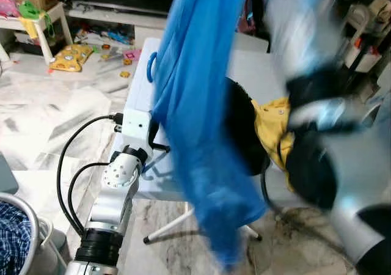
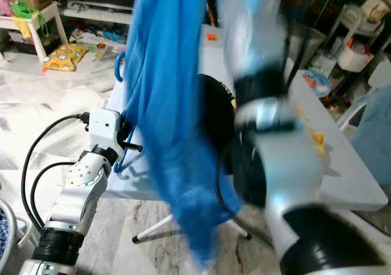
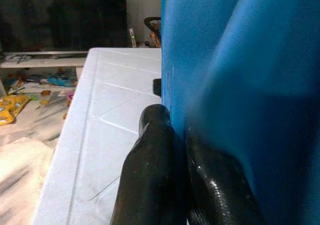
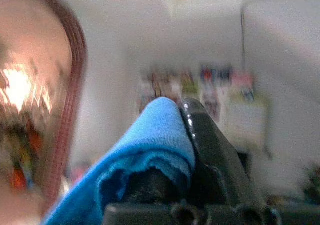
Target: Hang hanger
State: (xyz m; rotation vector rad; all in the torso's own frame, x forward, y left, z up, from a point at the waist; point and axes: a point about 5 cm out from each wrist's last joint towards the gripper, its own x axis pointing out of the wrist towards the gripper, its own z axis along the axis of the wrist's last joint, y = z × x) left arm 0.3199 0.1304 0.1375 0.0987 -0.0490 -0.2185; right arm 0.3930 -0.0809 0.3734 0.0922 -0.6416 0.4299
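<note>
Blue garment [image 1: 198,122] between both raised hands

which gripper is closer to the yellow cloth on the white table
Right, as far as the blur shows. The right gripper's arm passes beside the yellow cloth, shut on the blue garment. The left gripper pinches the garment's lower part at the table's left side.

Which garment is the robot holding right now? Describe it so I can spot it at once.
Start at the white folding table. Hanging in front of it is a long blue cloth, pinched low by the left gripper and high by the right gripper. The clothes lying on the table behind it are black and yellow.
</note>
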